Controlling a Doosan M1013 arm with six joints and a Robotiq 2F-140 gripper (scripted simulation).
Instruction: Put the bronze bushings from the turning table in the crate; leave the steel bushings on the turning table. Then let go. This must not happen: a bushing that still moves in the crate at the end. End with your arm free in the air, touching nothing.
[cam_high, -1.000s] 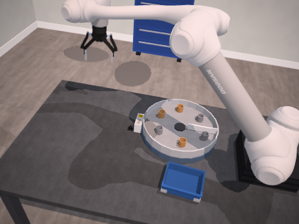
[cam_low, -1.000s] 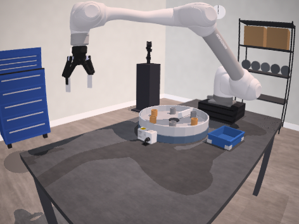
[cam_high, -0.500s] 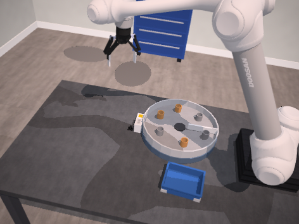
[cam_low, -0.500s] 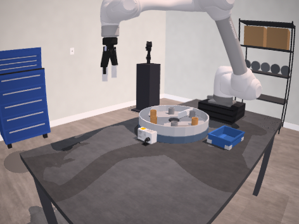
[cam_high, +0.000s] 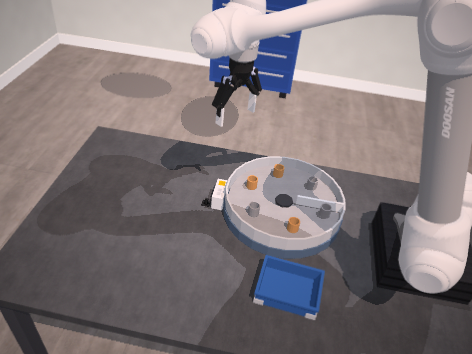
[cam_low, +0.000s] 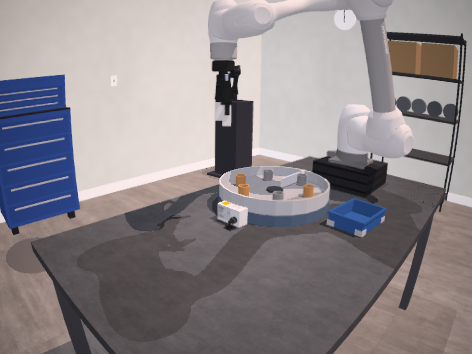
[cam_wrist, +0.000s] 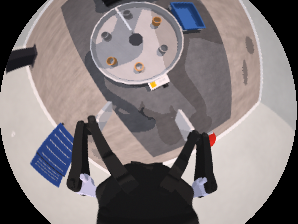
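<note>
three bronze bushings (cam_high: 293, 225) (cam_low: 308, 191) (cam_wrist: 156, 21) and three steel bushings on turning table (cam_high: 285, 244) (cam_low: 274, 207) (cam_wrist: 137, 80), blue crate (cam_high: 289, 285) (cam_low: 356, 216) (cam_wrist: 188, 16) beside it, gripper (cam_high: 236, 113) (cam_low: 226, 119) (cam_wrist: 144, 111) above, fingers apart

Pale walls, white baseboards, wood-look floor, blue drawer cabinet (cam_high: 255, 47) (cam_low: 37, 160) (cam_wrist: 55, 155), black shelf rack (cam_low: 426, 37) holding boxes.

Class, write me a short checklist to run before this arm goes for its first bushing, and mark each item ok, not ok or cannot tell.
1. Pincer open, nothing between its fingers: ok.
2. Three bronze bushings on the turning table: ok.
3. Three steel bushings there too, standing apart from the bronze ones: ok.
4. Blue crate upright with nothing in it, ready to receive: ok.
5. Pincer lined up above a bronze bushing: not ok; it hangs high, off to the side of the turning table.
6. Turning table at rest: cannot tell from these views alone.
</note>
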